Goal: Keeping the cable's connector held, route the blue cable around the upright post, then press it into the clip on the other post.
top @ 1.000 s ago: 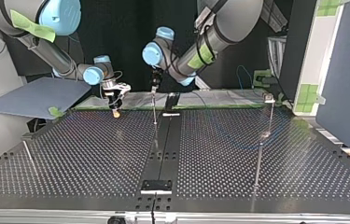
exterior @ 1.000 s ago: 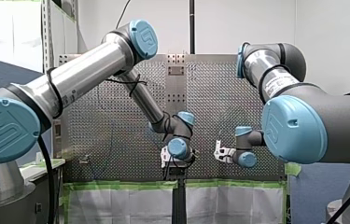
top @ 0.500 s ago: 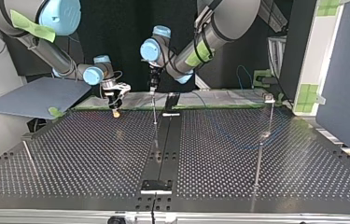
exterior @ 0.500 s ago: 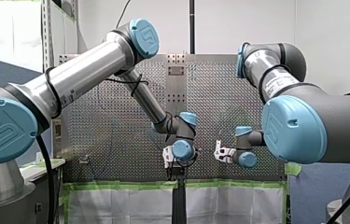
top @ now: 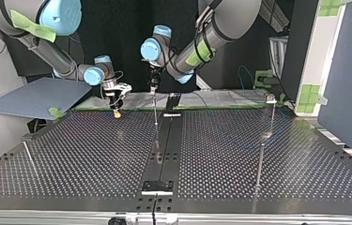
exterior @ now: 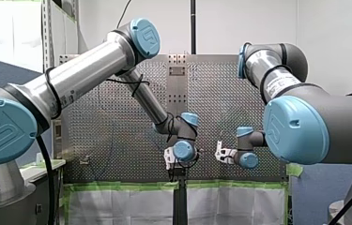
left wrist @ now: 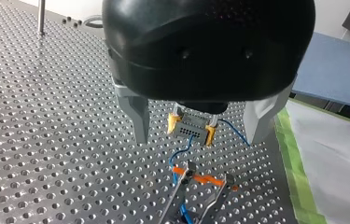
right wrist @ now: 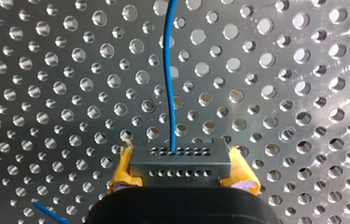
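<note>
Clamped on the grey connector, my right gripper pinches it end to end between soft yellow pads; my left gripper hangs with its pale wedge-shaped fingers spread wide, holding nothing. Only the top view takes in the whole table, glossy metal dotted with holes, and the thin steel rods on it: the middle post right under my left gripper, and the side post at that view's right, with a small clip on top. The right wrist view shows the connector's two rows of tiny holes, and the thin blue cable leaving the upper row and running straight ahead over the table
</note>
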